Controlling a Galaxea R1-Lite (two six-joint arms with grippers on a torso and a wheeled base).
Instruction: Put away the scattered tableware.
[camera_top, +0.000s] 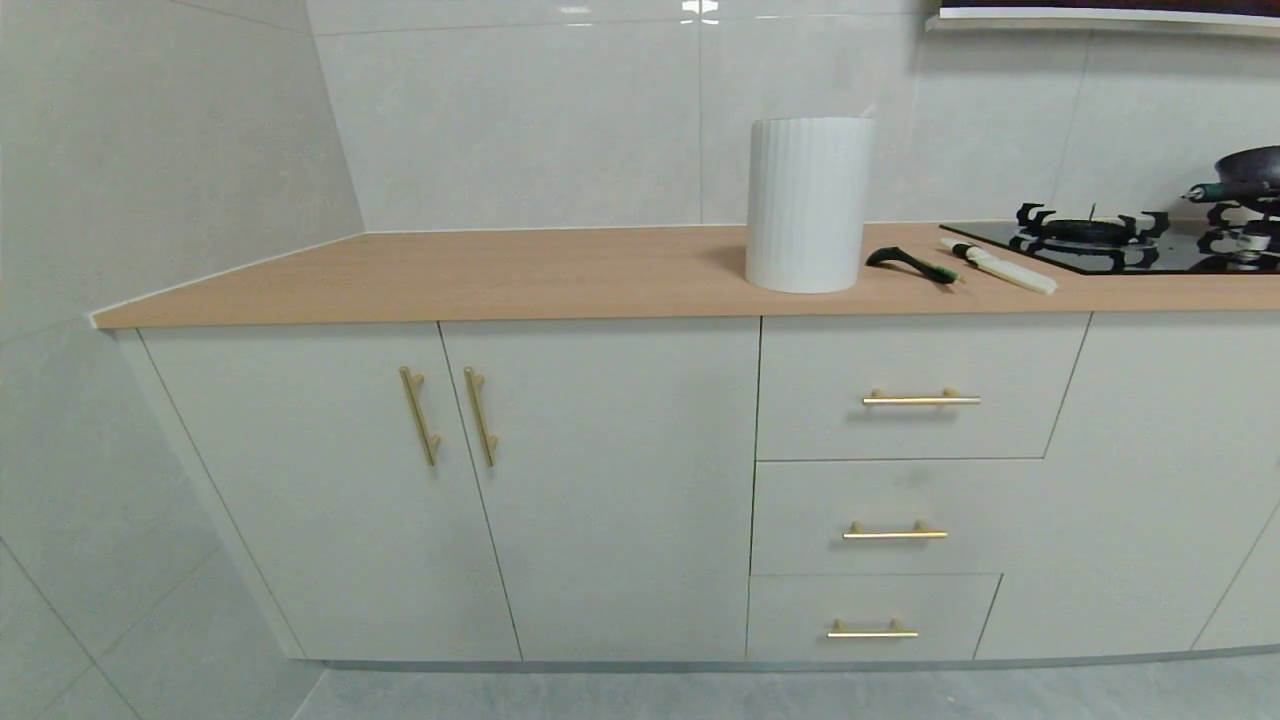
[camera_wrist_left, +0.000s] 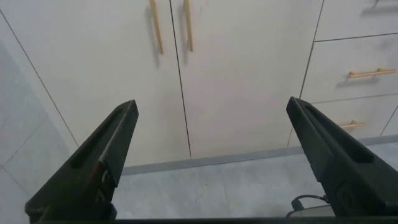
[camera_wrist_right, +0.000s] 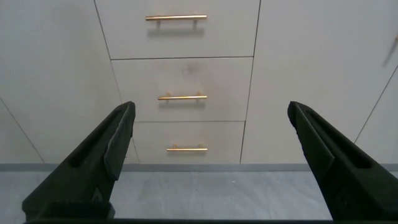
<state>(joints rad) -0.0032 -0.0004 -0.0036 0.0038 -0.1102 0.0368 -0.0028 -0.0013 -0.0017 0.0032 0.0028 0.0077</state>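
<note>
A tall white ribbed holder (camera_top: 808, 204) stands on the wooden countertop (camera_top: 520, 275). To its right lie a dark peeler with a green tip (camera_top: 910, 264) and a cream-handled utensil (camera_top: 997, 266), near the stove. My left gripper (camera_wrist_left: 211, 112) is open, held low in front of the double cabinet doors (camera_wrist_left: 171, 74). My right gripper (camera_wrist_right: 211, 112) is open too, low and facing the stack of drawers (camera_wrist_right: 183, 87). Nothing is between the fingers of either one.
A black gas hob (camera_top: 1120, 243) with a pan (camera_top: 1245, 175) sits at the counter's right end. Three drawers with gold handles (camera_top: 920, 400) are under the holder; two doors with vertical handles (camera_top: 450, 415) are to the left. Tiled wall on the left, grey floor below.
</note>
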